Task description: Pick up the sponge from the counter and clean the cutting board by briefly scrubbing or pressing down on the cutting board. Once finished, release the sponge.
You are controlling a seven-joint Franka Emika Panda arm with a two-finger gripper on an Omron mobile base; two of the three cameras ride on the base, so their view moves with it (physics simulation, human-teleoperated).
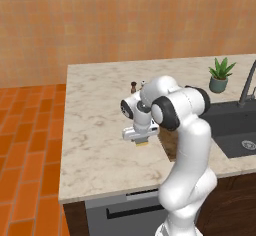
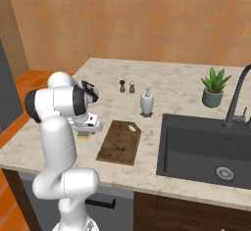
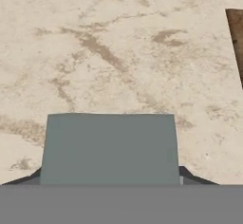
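The fingers (image 1: 142, 141) are clamped on the sponge (image 1: 142, 142), which hangs just under the hand and clear of the table (image 1: 100, 130). In the hand view the sponge (image 3: 110, 148) sits right at the fingertips, its flat grey-blue scrub face squarely toward the camera, with bare marbled stone beyond it. In the base views a thin yellow body shows below the hand. It is a small rectangular block, far smaller than the board.

The sponge is held over the table's left part, toward the front edge and short of the cutting board (image 2: 119, 142). In the right base view the sponge (image 2: 84, 136) lies just left of the board's left edge; in the hand view a dark brown strip of the board (image 3: 236, 40) shows at the right margin. Judged from this, the grasp is made and the carry across to the board is the step in hand; scrubbing has not begun.

The board is dark brown with mottled grain, its light handle slot at the far end. It lies near the front edge, between the sponge and the sink (image 2: 206, 149). Behind it stand a white soap bottle (image 2: 147, 103) and two small shakers (image 2: 127, 86); a potted plant (image 2: 213, 87) is near the back right corner.
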